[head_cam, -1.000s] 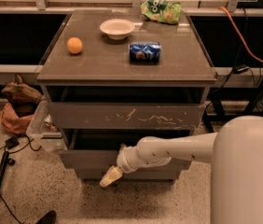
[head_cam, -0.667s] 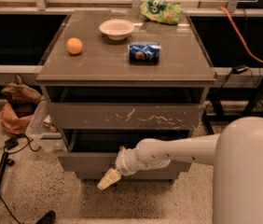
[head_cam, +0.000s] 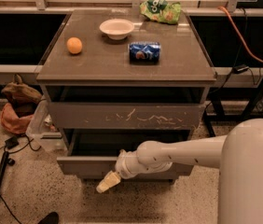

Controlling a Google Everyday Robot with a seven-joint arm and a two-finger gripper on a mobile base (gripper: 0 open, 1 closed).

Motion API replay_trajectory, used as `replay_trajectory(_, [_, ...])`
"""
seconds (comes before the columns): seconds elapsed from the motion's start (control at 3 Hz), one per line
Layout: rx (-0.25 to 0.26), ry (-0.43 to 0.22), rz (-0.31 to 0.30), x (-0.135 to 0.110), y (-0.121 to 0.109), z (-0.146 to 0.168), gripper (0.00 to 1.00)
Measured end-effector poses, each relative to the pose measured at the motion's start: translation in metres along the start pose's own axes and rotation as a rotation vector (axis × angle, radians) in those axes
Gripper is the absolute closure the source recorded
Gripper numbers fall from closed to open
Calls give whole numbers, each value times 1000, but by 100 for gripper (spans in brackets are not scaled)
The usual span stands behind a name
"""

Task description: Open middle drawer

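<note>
Camera view: gripper (head_cam: 105, 185), wide open and empty, hangs just below the middle drawer (head_cam: 85, 166) front edge, floor (head_cam: 43, 190) beneath.

No words read clearly, though the blue can (head_cam: 144, 51) on the cabinet (head_cam: 113, 66) seems to bear a Pepsi logo; the gripper (head_cam: 107, 183) hangs low before it.

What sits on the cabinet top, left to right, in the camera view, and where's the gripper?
orange → white bowl → blue can → green chip bag. The gripper is lower down, at the front of the middle drawer.
</note>
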State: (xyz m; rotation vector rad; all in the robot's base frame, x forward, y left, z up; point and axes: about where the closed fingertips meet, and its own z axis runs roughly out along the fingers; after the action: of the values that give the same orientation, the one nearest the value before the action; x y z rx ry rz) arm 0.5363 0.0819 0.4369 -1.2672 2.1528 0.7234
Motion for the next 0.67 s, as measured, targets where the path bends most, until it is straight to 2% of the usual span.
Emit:
replay_trajectory(0.33, [-2, 2, -1, 0, 1, 1, 0])
replay_trajectory(0.67, [-31, 3, 2, 1, 15, 1, 0])
